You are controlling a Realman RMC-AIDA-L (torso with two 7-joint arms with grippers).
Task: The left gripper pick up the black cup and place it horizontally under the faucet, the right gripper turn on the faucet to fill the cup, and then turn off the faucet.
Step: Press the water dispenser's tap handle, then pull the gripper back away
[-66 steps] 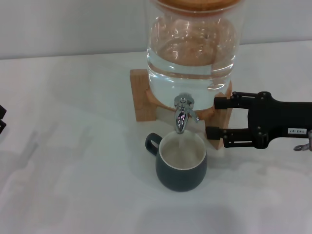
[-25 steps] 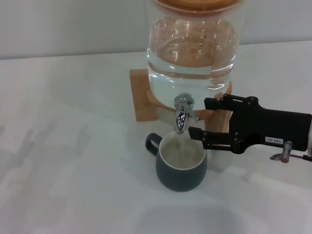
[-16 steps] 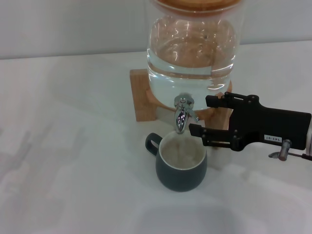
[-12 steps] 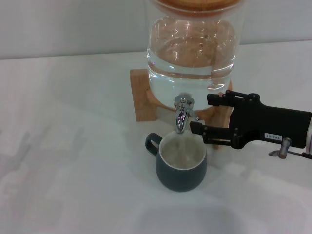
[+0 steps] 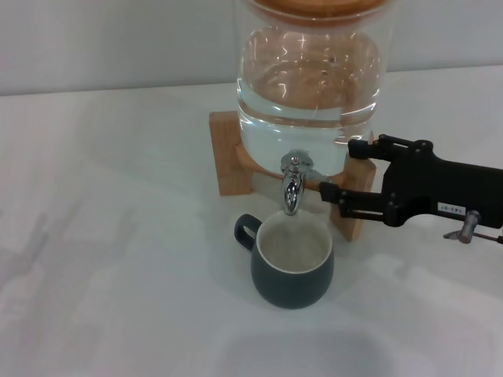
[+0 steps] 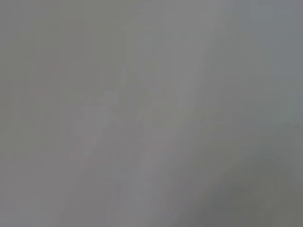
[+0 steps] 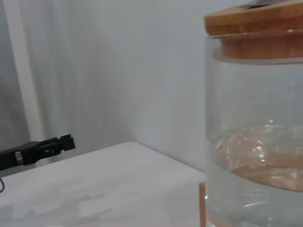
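Head view has the right hand (image 5: pixel 335 169) reaching in beside the faucet (image 5: pixel 293 181), fingers apart (nothing between them), while the black cup (image 5: pixel 291 264) sits upright on the counter (image 5: pixel 118 259) directly beneath the spout.

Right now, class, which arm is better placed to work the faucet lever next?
The right: its end effector, open, sits beside the faucet above the black cup. The left end effector is far away.

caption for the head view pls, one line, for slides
Right gripper open beside the faucet, black cup upright below the spout.
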